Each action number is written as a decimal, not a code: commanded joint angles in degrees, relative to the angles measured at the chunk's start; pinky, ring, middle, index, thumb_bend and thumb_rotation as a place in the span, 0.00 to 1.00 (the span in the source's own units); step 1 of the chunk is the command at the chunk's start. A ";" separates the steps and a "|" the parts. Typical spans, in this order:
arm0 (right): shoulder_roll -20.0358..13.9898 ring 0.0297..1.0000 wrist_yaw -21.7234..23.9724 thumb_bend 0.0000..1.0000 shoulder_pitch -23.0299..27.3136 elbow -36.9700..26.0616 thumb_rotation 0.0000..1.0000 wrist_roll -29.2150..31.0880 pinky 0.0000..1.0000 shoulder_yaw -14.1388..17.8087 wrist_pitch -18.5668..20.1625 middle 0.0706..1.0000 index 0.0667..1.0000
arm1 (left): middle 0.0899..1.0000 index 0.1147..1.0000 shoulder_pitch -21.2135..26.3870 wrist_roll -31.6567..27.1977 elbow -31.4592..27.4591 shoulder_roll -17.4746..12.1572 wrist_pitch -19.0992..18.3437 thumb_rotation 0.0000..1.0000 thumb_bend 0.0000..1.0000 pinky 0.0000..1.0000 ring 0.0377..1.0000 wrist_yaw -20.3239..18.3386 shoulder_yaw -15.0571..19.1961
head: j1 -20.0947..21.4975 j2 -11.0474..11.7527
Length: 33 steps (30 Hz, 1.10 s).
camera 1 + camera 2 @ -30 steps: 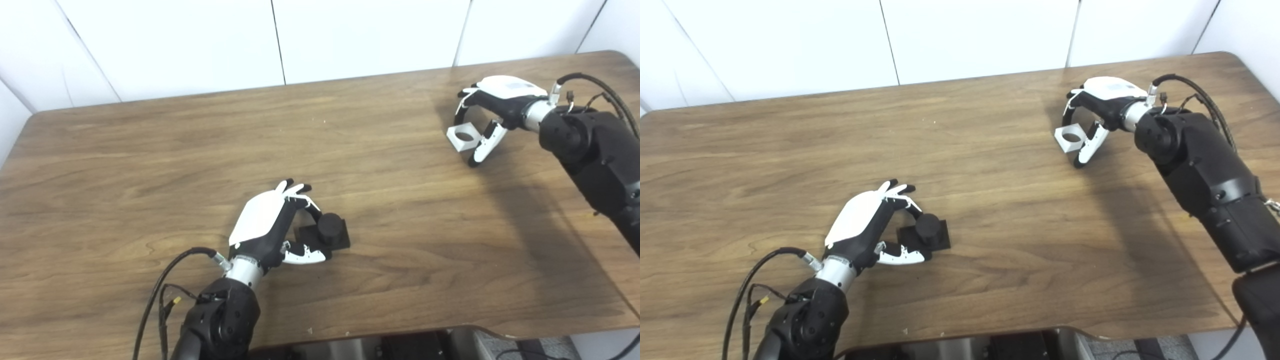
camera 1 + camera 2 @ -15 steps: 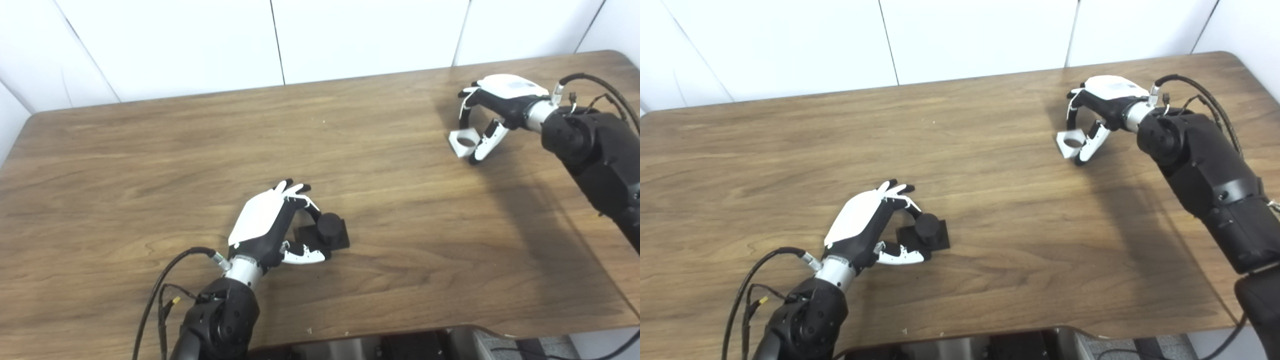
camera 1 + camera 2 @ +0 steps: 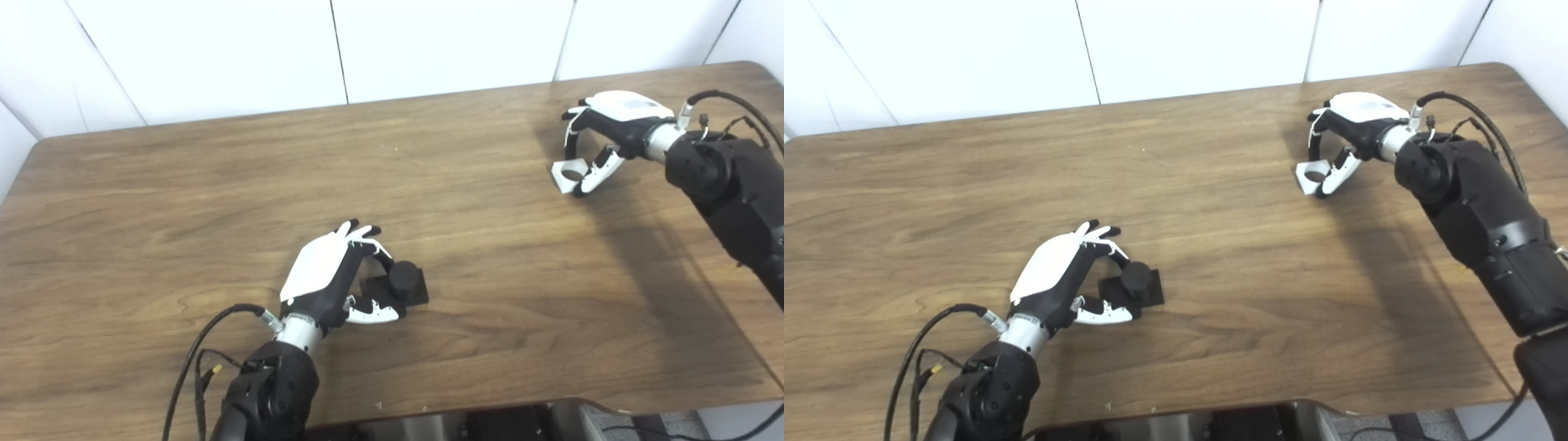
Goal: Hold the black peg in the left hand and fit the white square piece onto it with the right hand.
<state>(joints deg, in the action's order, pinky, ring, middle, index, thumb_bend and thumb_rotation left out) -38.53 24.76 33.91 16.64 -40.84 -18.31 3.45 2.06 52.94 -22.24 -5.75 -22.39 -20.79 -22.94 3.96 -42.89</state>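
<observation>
Since a second ago my right hand (image 3: 603,138) has drawn its fingers and thumb in around the white piece (image 3: 569,173), which has shifted a little and now sits tilted between them instead of flat and loose in an open span. My left hand (image 3: 334,275) and the peg (image 3: 404,277) have not changed.

On the right, the fingers (image 3: 571,131) arch over the far side of the piece while the thumb (image 3: 597,173) presses against its near edge, so I read this as a pinch grasp on the piece. I cannot tell whether it has cleared the table (image 3: 184,202) yet; it looks barely raised at one side. Its round hole faces up and toward the camera, which is the face I will need to turn down over the peg.

On the left, the peg stands upright on its square black base, resting on the table near the middle. My fingers curl round the far side of the post and the thumb lies along the base's near edge, touching or nearly so. I judge that hold as a steadying grasp, keeping the post vertical so the piece can drop on.

Both parts are well apart, so the carry across the table comes next, by my reckoning.
</observation>
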 commanded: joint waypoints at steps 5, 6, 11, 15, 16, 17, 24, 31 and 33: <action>-1.41 1.00 -0.83 0.52 1.39 -1.41 0.14 -0.02 1.00 1.14 -0.03 0.91 0.45 | 0.90 0.43 0.80 1.01 -0.45 -0.04 0.43 0.08 0.50 0.99 1.00 0.10 -0.27 | -0.08 -0.14; -1.38 1.00 -0.63 0.52 1.31 -1.81 0.14 0.07 1.00 1.23 0.20 0.91 0.45 | 0.90 0.42 0.77 0.97 -0.29 -0.08 0.59 0.08 0.50 0.98 1.00 0.28 -0.26 | -0.04 -0.15; -1.56 1.00 1.11 0.52 0.83 -6.12 0.14 0.48 1.00 2.08 2.07 0.91 0.45 | 0.90 0.42 0.80 0.54 -0.15 -0.31 0.80 0.08 0.50 0.99 1.00 0.29 -0.11 | -0.03 -0.27; -1.62 1.00 2.49 0.52 0.72 -10.81 0.14 0.82 1.00 3.27 3.22 0.90 0.45 | 0.90 0.43 1.02 0.78 -0.11 -0.54 0.63 0.08 0.50 0.99 1.00 -0.08 -0.17 | 0.09 -0.34; -1.63 1.00 2.82 0.52 0.83 -11.77 0.14 0.86 1.00 3.42 3.33 0.90 0.45 | 0.90 0.43 1.03 0.72 -0.08 -0.52 0.65 0.08 0.50 0.98 1.00 0.01 -0.13 | 0.14 -0.31; -1.69 1.00 3.29 0.52 0.99 -12.79 0.14 0.88 1.00 3.49 3.33 0.90 0.45 | 0.90 0.42 1.05 0.70 -0.01 -0.50 0.70 0.08 0.51 0.98 1.00 0.12 -0.12 | 0.12 -0.29; -1.54 1.00 7.30 0.52 1.40 -20.46 0.14 1.02 1.00 4.28 4.32 0.91 0.45 | 0.90 0.43 1.47 1.09 0.30 -0.77 0.99 0.08 0.50 0.98 0.99 0.03 -0.44 | 0.14 -0.23; -0.92 1.00 12.30 0.52 1.25 -29.80 0.15 1.45 0.99 4.29 6.30 0.91 0.46 | 0.90 0.42 1.73 1.28 0.58 -0.66 0.89 0.08 0.50 0.98 0.99 0.11 -0.53 | 0.14 -0.23; -0.49 1.00 13.70 0.52 1.07 -32.39 0.15 1.89 0.99 4.42 6.81 0.90 0.46 | 0.89 0.42 1.70 1.06 0.69 -0.52 0.94 0.08 0.51 0.98 0.99 0.36 -0.44 | 0.14 -0.23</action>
<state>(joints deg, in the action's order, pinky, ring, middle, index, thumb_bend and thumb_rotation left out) -38.70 38.24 32.08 -13.29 -39.36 -15.08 9.46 2.62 53.00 -21.97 -6.22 -22.08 -20.80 -23.16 4.04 -43.07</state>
